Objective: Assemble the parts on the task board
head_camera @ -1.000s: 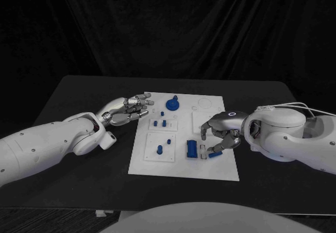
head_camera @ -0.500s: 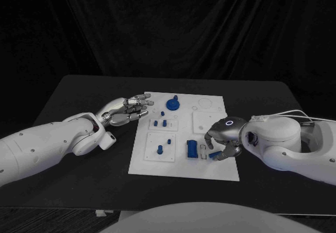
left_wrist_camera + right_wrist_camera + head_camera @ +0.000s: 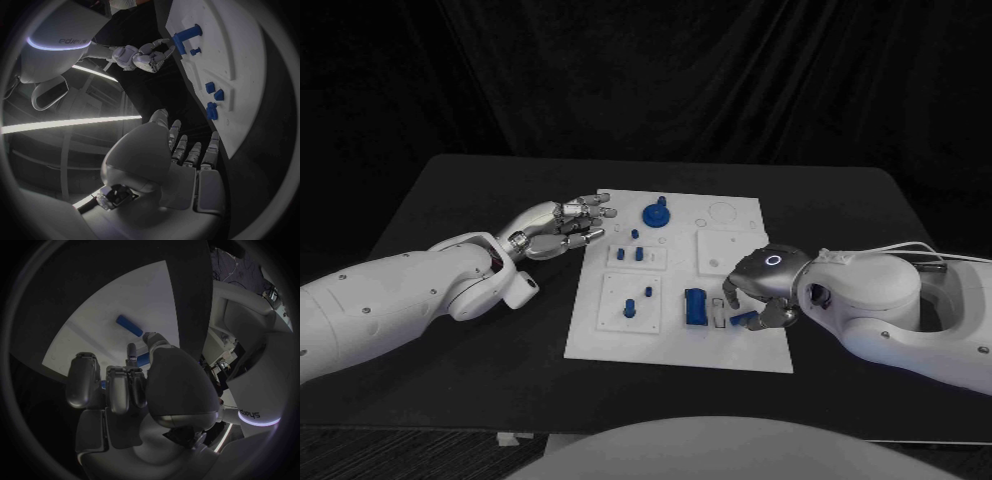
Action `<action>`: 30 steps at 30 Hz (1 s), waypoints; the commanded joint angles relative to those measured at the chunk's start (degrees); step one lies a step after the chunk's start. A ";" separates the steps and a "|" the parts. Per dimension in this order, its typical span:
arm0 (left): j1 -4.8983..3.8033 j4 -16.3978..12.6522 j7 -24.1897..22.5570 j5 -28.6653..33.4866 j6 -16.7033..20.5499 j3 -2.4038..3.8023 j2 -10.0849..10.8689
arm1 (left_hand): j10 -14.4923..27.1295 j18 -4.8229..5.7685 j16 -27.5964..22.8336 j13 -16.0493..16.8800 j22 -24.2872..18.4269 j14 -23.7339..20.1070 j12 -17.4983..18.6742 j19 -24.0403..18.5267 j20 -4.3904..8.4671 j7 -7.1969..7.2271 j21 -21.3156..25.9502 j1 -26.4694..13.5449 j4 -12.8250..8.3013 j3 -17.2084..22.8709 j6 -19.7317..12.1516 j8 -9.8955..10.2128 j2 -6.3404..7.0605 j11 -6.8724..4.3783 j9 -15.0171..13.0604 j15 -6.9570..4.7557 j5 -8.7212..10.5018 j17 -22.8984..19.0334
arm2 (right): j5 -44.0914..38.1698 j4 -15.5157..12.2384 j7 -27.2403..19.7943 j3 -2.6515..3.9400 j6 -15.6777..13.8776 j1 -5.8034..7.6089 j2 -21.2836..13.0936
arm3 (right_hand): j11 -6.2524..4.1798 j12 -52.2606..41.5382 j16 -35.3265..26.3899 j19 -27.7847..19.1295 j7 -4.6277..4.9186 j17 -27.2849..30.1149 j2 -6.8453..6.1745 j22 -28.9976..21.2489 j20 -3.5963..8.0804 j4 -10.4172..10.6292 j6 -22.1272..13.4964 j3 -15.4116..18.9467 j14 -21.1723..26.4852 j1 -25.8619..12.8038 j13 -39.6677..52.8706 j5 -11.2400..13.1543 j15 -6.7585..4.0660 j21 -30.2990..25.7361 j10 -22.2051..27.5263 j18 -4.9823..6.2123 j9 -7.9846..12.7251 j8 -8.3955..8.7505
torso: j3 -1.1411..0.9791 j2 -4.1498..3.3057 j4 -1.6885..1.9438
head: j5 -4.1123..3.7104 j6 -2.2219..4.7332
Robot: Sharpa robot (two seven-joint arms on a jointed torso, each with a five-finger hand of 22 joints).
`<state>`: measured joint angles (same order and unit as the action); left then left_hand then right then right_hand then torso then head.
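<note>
The white task board point(image 3: 733, 345) lies mid-table with several blue parts on it: a round knobbed piece point(image 3: 656, 213) at the back, small pegs point(image 3: 636, 254), and an upright blue block point(image 3: 695, 306). My right hand point(image 3: 759, 292) hangs over the board's front right corner and is nearly shut, above a small blue part point(image 3: 744, 319) lying on the surface. In the right wrist view the same hand point(image 3: 137, 385) shows blue at its fingertips, near a blue bar point(image 3: 128, 325). My left hand point(image 3: 567, 228) hovers off the board's left edge, fingers apart, holding nothing.
The black table point(image 3: 473, 340) surrounds the board, with bare room at the left and front. A recessed white panel point(image 3: 730, 245) sits just behind my right hand. The left wrist view looks across the board point(image 3: 250, 75) at my right hand point(image 3: 142, 56).
My right arm has swung toward the table's front and its wrist has turned. The hand stays over the board's front right corner, above the small blue part. The left hand is still.
</note>
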<state>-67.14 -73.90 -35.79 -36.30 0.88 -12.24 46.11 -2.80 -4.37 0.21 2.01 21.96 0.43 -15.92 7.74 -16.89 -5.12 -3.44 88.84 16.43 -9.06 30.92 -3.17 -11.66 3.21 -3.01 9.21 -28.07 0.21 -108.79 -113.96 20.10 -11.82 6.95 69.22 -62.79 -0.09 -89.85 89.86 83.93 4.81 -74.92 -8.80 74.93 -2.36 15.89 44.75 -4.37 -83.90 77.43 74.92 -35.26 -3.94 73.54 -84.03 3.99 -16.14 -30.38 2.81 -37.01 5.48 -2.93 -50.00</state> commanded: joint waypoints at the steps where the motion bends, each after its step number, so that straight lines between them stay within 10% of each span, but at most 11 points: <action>1: 0.09 -0.18 -0.78 0.50 -0.52 0.06 0.02 | -0.05 0.41 0.06 0.07 0.03 0.47 -0.21 0.45 0.07 -0.34 -0.40 0.45 0.01 0.38 -0.06 -0.36 -0.17 0.27 0.00 0.01 -0.25 0.07 | -2.28 0.21 1.34 0.02 -2.83 -0.45 0.15 | 0.29 -0.15 0.14 0.20 0.17 -15.08 -0.12 10.47 -0.36 0.13 0.27 -0.40 -6.10 0.20 15.08 -0.04 0.45 -0.31 -5.97 -0.52 0.39 0.76 | 0.02 0.02 0.00 | -0.07 0.00; 11: 0.12 -0.18 -0.86 0.50 -0.60 0.06 -0.02 | -0.10 0.40 0.06 0.08 0.05 0.48 -0.28 0.49 0.07 -0.40 -0.42 0.47 0.01 0.40 -0.04 -0.36 -0.16 0.37 0.00 0.00 -0.26 0.07 | -2.40 0.67 2.18 0.02 -1.60 -1.84 0.48 | 0.65 -0.15 0.14 0.08 0.64 -15.08 -0.64 10.36 -0.70 0.45 1.02 0.88 -6.10 -0.94 15.08 10.07 0.78 -0.71 -5.97 -0.44 2.53 5.08 | -0.03 0.00 -0.01 | 0.06 0.00; 30: 0.18 -0.15 -0.80 0.50 -0.89 0.06 -0.13 | -0.13 0.39 0.07 0.08 0.37 0.51 -0.27 0.67 0.07 -0.48 -0.51 0.50 0.01 0.44 -0.03 -0.36 -0.16 0.47 0.00 0.01 -0.26 0.08 | -2.41 2.94 2.91 0.02 -1.42 -3.35 1.57 | 0.76 -0.15 0.14 -0.24 0.68 -15.08 0.33 10.09 -0.84 -0.95 4.00 -0.85 -6.10 1.34 15.08 0.76 0.92 -1.78 -5.97 -0.24 3.70 7.44 | -0.03 0.00 0.00 | 0.03 0.00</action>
<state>-67.06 -73.91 -35.80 -36.30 0.64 -12.24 46.10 -2.98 -4.38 0.21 2.01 22.21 0.43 -15.92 8.07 -16.80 -5.12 -3.66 88.84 16.43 -9.06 30.92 -3.17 -11.66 3.39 -3.01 9.21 -28.07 0.21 -110.54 -111.25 21.72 -11.74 5.83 66.11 -61.29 0.32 -89.85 89.86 83.72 5.51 -74.91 -8.58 74.91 -2.97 15.01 48.34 -5.07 -84.04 78.27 74.91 -34.00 -3.27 71.93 -84.03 4.00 -12.57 -23.23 2.80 -37.00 5.49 -3.00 -50.00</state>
